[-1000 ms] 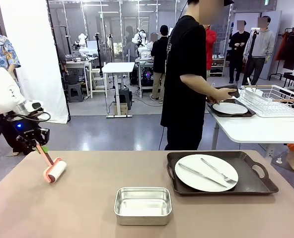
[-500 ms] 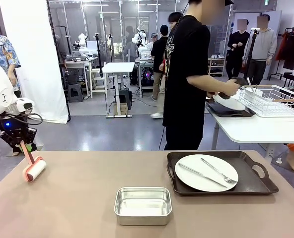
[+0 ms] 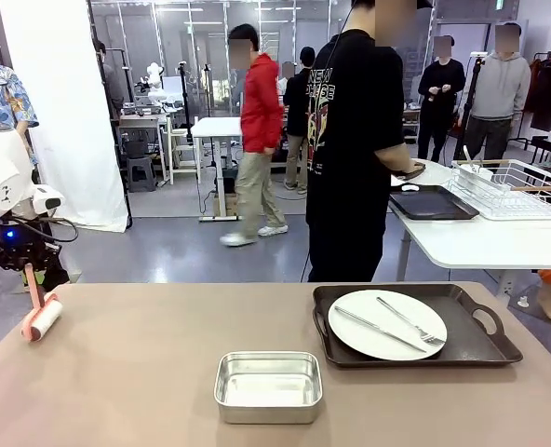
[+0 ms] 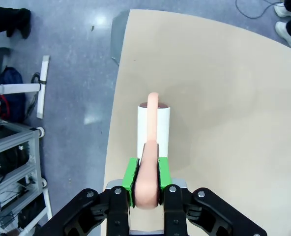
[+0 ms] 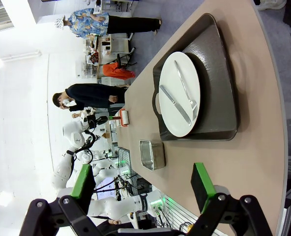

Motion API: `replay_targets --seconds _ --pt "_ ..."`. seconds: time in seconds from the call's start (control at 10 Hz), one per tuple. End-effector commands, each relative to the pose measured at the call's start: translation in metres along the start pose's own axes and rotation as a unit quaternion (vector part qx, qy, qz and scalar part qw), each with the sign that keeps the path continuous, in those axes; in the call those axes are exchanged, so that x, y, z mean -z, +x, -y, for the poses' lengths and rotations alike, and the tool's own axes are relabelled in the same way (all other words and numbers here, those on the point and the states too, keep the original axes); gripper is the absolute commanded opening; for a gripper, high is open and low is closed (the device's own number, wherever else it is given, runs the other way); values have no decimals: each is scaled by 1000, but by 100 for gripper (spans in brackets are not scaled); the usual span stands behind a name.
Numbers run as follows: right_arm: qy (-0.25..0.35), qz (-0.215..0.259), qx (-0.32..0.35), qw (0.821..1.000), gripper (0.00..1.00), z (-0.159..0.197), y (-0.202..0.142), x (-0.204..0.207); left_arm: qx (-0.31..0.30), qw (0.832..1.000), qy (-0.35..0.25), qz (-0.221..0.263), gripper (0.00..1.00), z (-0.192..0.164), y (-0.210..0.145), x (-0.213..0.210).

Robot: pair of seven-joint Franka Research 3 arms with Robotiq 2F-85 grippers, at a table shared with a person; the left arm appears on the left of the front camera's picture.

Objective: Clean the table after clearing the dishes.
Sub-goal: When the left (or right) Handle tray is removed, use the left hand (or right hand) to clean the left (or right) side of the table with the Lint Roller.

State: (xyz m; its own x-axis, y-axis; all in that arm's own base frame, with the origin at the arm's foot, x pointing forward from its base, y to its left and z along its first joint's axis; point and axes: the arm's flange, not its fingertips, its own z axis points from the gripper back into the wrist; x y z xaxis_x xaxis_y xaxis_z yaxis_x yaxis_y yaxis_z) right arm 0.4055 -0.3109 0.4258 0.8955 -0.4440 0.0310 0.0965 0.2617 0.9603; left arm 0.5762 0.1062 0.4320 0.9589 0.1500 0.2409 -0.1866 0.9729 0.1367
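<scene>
My left gripper point(image 3: 31, 272) hangs over the far left edge of the brown table point(image 3: 154, 354), shut on the pink handle of a lint roller point(image 3: 41, 318) whose white drum rests on the tabletop. In the left wrist view the green pads point(image 4: 131, 177) clamp the handle and the lint roller's drum point(image 4: 154, 129) lies close to the table's point(image 4: 224, 98) edge. A dark handled tray point(image 3: 476, 346) at the right holds a white plate point(image 3: 387, 326) with silver cutlery across it. My right gripper point(image 5: 142, 187) is open and holds nothing, looking at the plate point(image 5: 180, 93) from a distance.
A shiny steel pan point(image 3: 268, 386) sits front centre. A person in a black T-shirt point(image 3: 355, 140) stands behind the table, hands at a white side table point(image 3: 480, 244) with an empty dark tray point(image 3: 434, 202) and a wire rack point(image 3: 513, 186). Other people walk farther back.
My left gripper has carried the roller leftward across the table to its left edge. The person has lifted the plate off the far tray. Someone in red has walked into the background.
</scene>
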Motion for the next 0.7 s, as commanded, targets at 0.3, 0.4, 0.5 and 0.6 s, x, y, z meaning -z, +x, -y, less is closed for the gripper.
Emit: replay_targets --seconds 0.3,0.4,0.5,0.6 --pt "1 1 2 1000 100 -3 -1 0 9 998 -34 60 22 -7 -13 -77" --pt "1 1 2 1000 100 -3 -1 0 6 995 -40 96 22 -14 -15 -121" --pt "1 1 2 1000 100 -3 -1 0 17 992 -40 115 22 -15 -18 -153" --pt "1 1 2 1000 100 -3 -1 0 24 991 -48 126 22 -14 -21 -174"
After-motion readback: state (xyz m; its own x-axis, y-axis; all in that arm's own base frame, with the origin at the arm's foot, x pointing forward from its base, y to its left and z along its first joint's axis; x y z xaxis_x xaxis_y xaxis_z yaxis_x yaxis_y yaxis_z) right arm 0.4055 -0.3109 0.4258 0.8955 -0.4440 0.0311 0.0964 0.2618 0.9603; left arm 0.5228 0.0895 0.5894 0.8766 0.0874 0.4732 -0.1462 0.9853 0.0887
